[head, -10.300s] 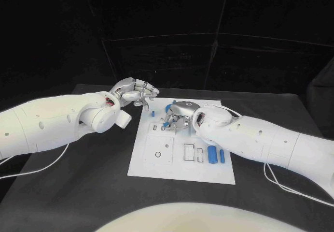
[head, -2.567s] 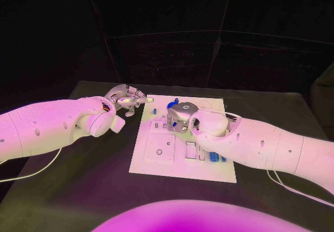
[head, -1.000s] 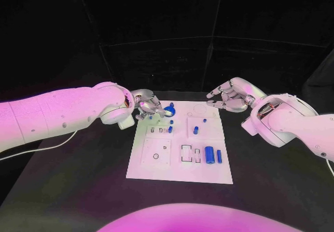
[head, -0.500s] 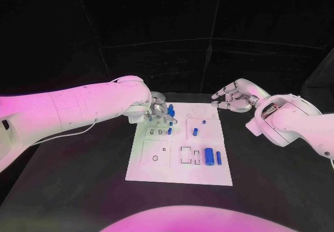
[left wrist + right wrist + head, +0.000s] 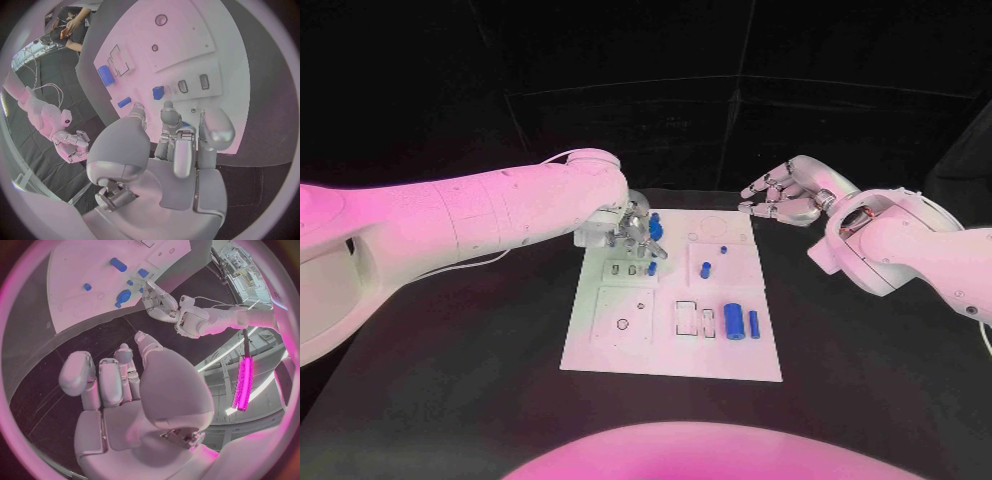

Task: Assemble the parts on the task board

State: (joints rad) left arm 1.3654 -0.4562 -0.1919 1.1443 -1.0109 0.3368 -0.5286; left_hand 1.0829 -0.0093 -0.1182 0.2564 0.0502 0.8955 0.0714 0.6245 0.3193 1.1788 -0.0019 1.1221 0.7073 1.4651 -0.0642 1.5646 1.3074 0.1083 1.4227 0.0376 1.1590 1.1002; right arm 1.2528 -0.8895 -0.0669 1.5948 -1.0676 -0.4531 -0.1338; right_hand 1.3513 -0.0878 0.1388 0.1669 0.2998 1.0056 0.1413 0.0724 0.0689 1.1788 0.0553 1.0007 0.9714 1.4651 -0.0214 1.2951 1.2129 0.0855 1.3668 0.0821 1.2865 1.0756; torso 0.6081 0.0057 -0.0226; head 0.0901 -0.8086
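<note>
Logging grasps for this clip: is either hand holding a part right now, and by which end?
Right hand holds nothing, off the task board. Left hand sits over blue parts at the board's far end; whether it grips one cannot be told.

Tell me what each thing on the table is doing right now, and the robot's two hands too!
task board: lying flat on the black table.
left hand: over the board's far left corner, fingers down by small blue parts; a hold cannot be told.
right hand: off the board's far right corner, fingers curled, holding nothing.
big blue cylinder: lying on the board.
thin blue cylinder: lying beside it.
</note>
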